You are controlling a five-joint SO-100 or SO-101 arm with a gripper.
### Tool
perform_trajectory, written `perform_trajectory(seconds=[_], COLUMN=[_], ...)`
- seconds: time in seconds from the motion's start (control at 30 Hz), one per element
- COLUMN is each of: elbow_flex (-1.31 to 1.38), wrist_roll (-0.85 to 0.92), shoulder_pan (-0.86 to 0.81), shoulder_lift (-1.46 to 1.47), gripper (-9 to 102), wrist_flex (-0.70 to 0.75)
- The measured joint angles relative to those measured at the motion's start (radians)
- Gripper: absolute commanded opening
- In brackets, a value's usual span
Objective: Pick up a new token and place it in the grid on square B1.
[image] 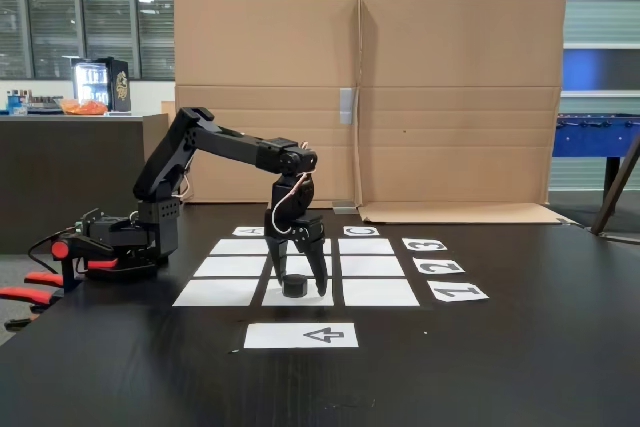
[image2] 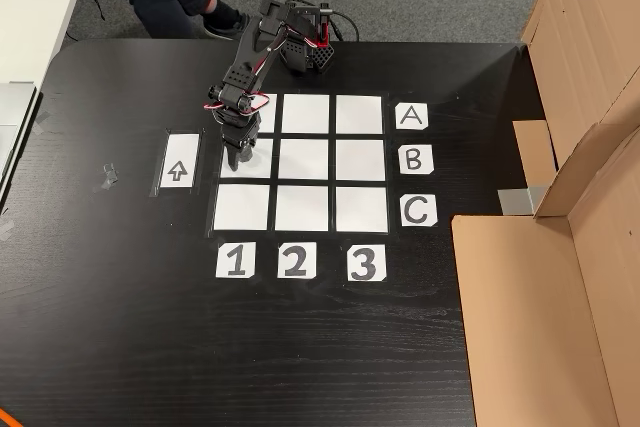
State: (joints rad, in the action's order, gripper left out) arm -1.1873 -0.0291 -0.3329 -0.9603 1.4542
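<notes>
So, going left to right in the fixed view: the arm's base sits at the left of the dark table, and its gripper hangs straight down over the front middle sheet of the grid, fingers spread with the token sitting on the paper between them. In the other view the gripper is over square B1, middle row by the B label and the column above the 1 label, so the puck looks like it's already where it belongs. The jaws are parted around it, not squeezing. Judging from that, the step in hand is the release, and doing it well probably means lifting straight up without a fingertip clipping the puck and sliding it off the sheet. Nothing here really counts as a container; the other paper squares look blank, and the arrow sheet in front has nothing on it. The cardboard screen stands behind and to the right.
</notes>
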Motion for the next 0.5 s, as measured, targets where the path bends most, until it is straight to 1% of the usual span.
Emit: perform_trajectory(seconds=[0.2,0.5], elbow_flex=[-0.021,-0.028], wrist_roll=[-0.023,-0.041], shoulder_pan=[0.008,0.052], shoulder_lift=[-0.107,-0.321], gripper=[33,32], wrist_flex=[0.009,0.098])
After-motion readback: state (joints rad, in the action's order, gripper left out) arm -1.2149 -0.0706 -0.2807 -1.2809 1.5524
